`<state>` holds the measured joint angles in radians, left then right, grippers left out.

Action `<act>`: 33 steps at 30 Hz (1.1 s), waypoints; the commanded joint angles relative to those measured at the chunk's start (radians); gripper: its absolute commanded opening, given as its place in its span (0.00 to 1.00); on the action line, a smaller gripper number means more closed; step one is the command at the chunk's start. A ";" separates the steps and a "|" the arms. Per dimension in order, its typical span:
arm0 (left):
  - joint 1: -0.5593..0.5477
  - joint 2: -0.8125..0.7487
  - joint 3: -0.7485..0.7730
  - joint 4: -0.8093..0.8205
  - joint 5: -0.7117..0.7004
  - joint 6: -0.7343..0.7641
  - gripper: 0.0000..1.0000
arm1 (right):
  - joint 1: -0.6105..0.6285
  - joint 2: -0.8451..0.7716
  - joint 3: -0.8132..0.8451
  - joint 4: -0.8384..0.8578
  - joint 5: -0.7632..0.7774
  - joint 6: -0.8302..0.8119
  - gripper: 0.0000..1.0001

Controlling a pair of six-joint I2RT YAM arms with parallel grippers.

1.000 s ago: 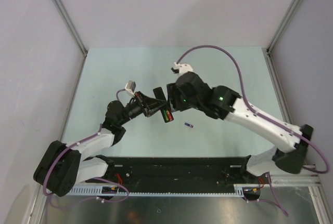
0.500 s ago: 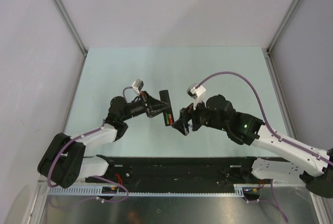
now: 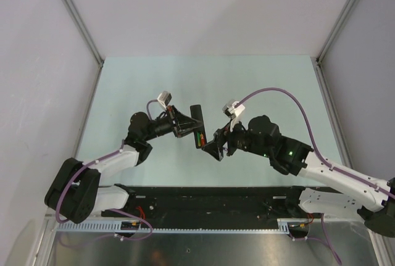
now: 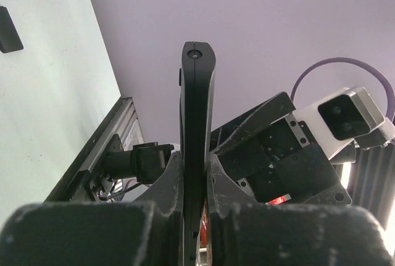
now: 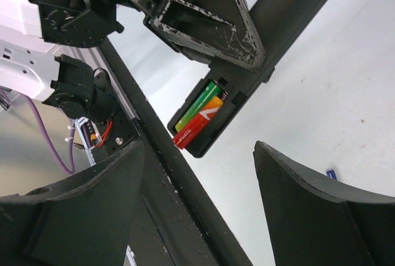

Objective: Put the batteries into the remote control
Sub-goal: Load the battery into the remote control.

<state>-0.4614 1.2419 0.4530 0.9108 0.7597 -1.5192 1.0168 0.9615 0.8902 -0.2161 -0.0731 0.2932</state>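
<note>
Your left fingers are gripping the remote control, with the green battery and red battery lying in its recess. Your right fingers are gaping open nearby.

The top camera sits high behind the near edge, looking steeply down over the whole worktop. The left wrist camera peers close along the left hand, edge-on at the remote control. The right wrist camera looks out through the right hand at that remote's open back, close by.
</note>
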 commanded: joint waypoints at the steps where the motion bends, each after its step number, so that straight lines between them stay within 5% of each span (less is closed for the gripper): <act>1: 0.003 -0.013 0.021 0.039 0.015 -0.009 0.00 | -0.004 0.017 0.007 0.078 -0.022 -0.014 0.76; 33: 0.003 -0.053 0.013 0.031 0.009 -0.012 0.00 | -0.038 0.051 0.007 0.046 -0.074 -0.016 0.72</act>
<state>-0.4614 1.2190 0.4530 0.9104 0.7628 -1.5192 0.9840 1.0073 0.8902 -0.1898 -0.1261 0.2905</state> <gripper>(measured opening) 0.118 0.722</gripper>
